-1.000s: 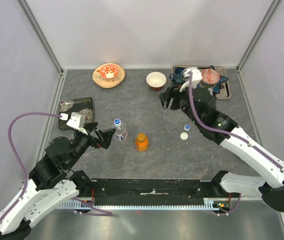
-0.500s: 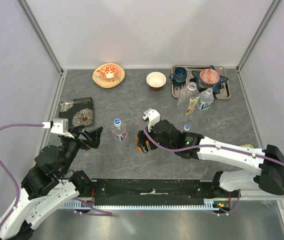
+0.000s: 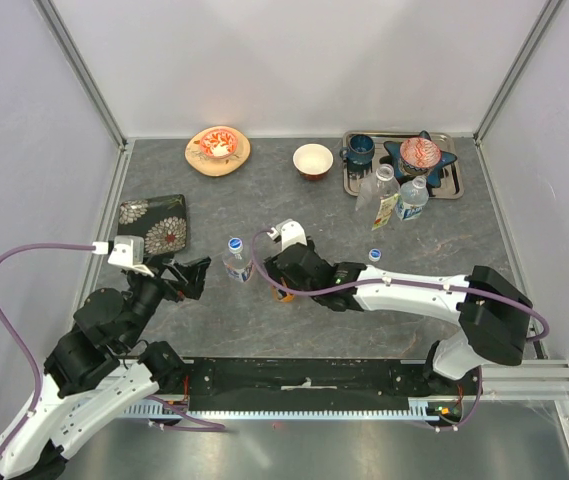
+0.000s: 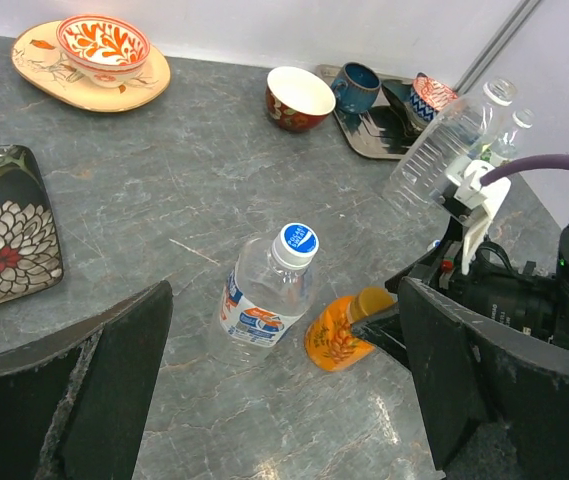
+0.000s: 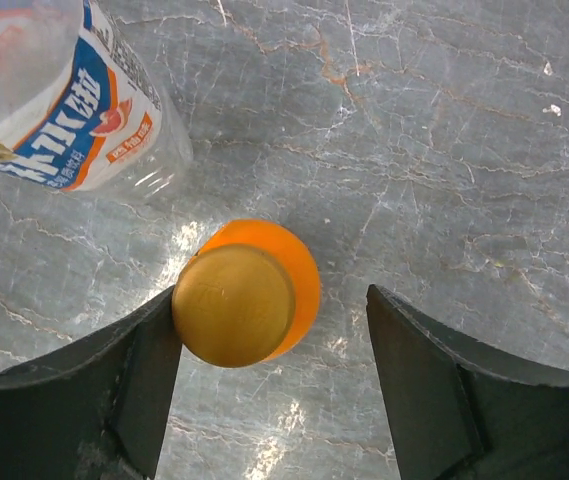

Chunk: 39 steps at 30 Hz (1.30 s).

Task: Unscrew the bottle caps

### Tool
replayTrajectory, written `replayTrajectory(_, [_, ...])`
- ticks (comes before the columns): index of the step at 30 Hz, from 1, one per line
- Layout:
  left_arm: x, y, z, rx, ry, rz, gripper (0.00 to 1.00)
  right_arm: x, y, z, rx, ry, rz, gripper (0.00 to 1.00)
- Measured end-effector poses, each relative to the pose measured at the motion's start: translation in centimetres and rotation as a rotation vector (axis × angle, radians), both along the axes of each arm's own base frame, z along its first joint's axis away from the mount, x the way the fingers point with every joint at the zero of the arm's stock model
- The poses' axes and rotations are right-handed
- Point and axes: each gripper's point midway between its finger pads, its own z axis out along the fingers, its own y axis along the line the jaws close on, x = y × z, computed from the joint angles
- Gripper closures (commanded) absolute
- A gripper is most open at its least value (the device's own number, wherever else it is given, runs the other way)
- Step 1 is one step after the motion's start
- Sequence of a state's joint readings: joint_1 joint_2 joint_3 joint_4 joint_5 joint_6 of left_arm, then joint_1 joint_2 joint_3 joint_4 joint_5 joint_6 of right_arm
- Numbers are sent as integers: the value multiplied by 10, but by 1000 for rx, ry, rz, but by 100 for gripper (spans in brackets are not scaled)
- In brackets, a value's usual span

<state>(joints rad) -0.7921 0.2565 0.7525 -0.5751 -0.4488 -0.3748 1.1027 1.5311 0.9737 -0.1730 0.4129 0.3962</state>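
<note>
A short orange bottle (image 5: 299, 275) with a tan cap (image 5: 234, 305) stands mid-table. My right gripper (image 5: 272, 312) hangs over it, open; its left finger touches the cap and the right finger stands well apart. In the left wrist view the orange bottle (image 4: 336, 338) seems to lean toward that finger. Just left of it stands a short clear bottle (image 3: 236, 260) with a blue label and blue cap (image 4: 295, 241). My left gripper (image 3: 192, 272) is open, a little left of this bottle and not touching it. A taller clear bottle (image 3: 377, 194) and another short clear one (image 3: 413, 198) stand by the tray.
A metal tray (image 3: 448, 186) at the back right holds a dark cup (image 3: 357, 148) and a patterned bowl (image 3: 420, 152). A red-and-white bowl (image 3: 313, 159), an orange plate with a bowl (image 3: 217, 150) and a dark flowered plate (image 3: 152, 221) lie around. A loose blue cap (image 3: 374, 255) lies right of centre.
My right arm swung from the tray at the back right to above the orange bottle, its jaws wider. My left gripper drew back a little from the short clear bottle.
</note>
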Motion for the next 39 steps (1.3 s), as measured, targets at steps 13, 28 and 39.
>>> replayTrajectory(13, [-1, -2, -1, 0, 1, -11, 1, 8, 9, 6, 38, -25, -24, 65])
replayTrajectory(28, [27, -37, 32, 62, -43, -66, 0, -16, -47, 215, 378, -206, -44, 91])
replayTrajectory(39, [35, -153, 105, -15, -119, -579, 1, -55, -58, 239, 431, -112, 90, 100])
